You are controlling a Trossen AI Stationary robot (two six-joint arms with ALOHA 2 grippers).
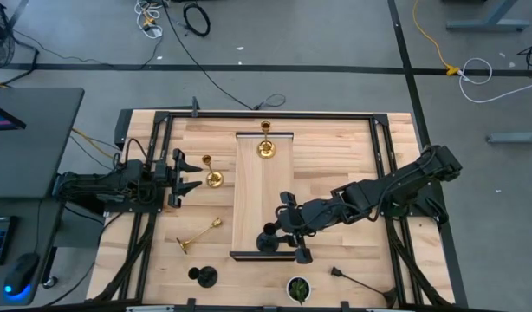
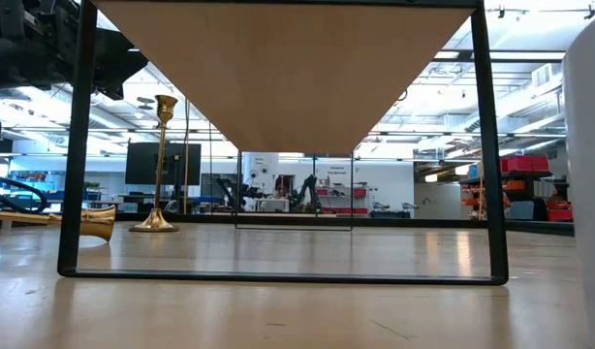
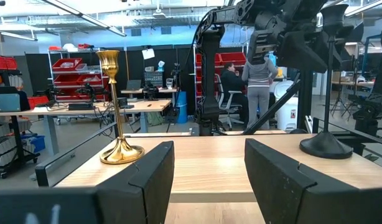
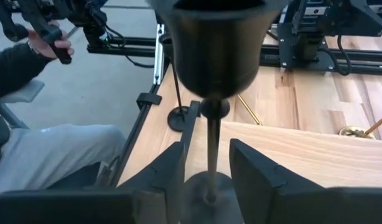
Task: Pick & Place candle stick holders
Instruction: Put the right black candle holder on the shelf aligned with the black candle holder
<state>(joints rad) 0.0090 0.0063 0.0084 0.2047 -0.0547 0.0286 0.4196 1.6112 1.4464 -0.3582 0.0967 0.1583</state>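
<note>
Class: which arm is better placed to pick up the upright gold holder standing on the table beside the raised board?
Left. The left gripper sits open just beside that gold holder, facing it. The right gripper is over the raised board, its fingers straddling a black holder by the stem.

Pale, smooth wood grain is seen on the table [image 1: 335, 156]. Glossy brass metal is shown by one candle stick holder [image 3: 119, 112]; a matt black finish by another [image 4: 211, 74].
</note>
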